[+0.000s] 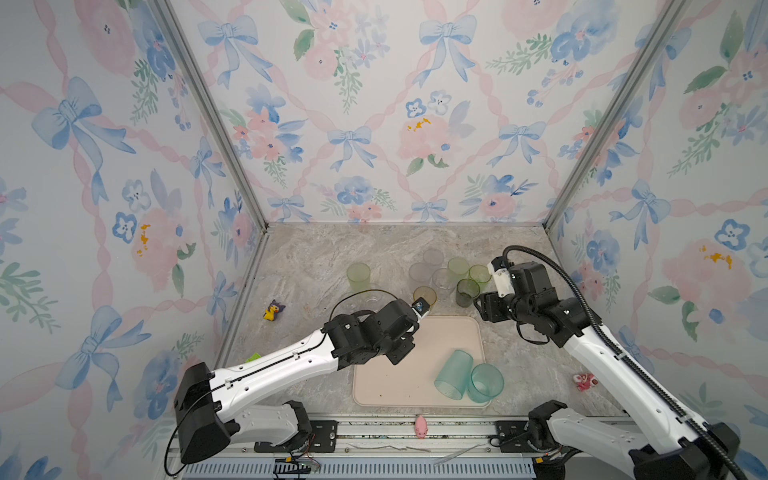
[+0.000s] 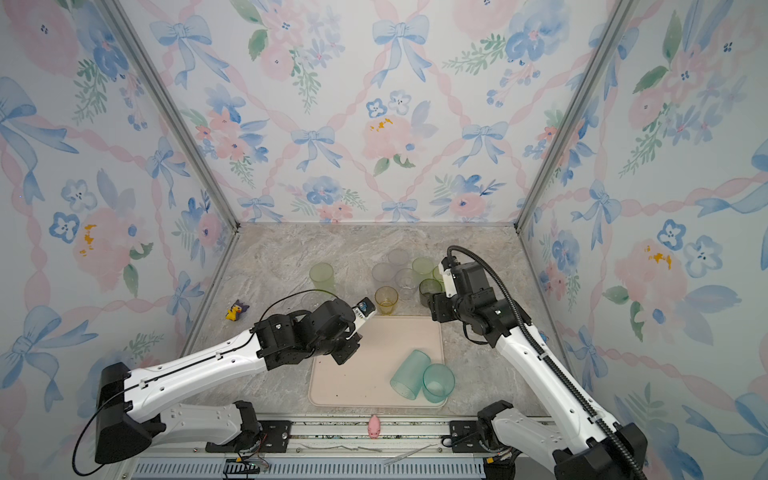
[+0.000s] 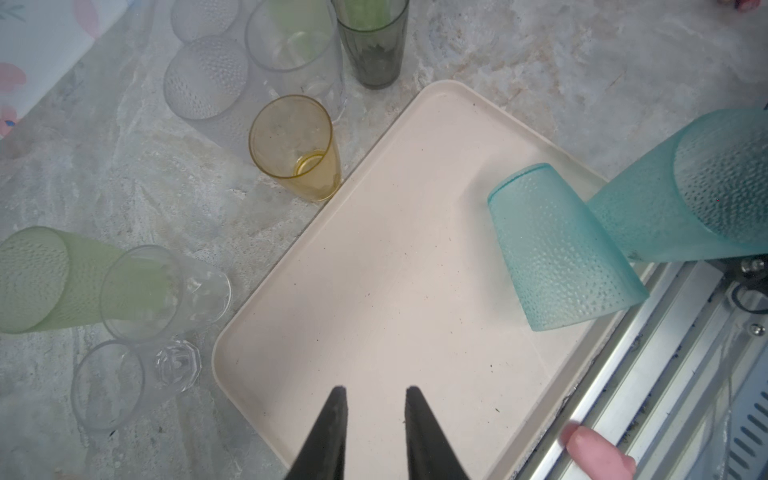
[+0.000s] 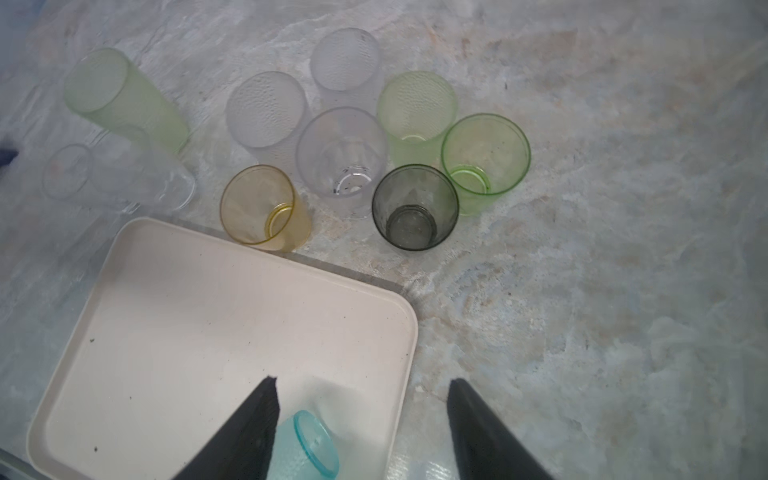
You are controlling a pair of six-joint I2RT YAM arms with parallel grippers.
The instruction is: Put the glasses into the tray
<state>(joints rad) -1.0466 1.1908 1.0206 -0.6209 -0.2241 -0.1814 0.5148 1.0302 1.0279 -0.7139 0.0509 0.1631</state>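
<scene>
The left gripper (image 3: 376,390) hangs over the tray (image 1: 399,374), jaws a little apart with nothing between them. The right gripper (image 4: 363,381) is spread wide and empty by the tray's far right corner. Two teal glasses (image 1: 453,374) touch at the tray's near right corner, while the amber glass (image 1: 424,296), the smoky grey glass (image 1: 467,292) and the others stand on the table (image 1: 316,257) past its far edge.

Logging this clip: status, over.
Left hand open, empty, over tray. Right hand open, empty. Two teal glasses on tray, others outside. Amber glass beside tray edge.
</scene>
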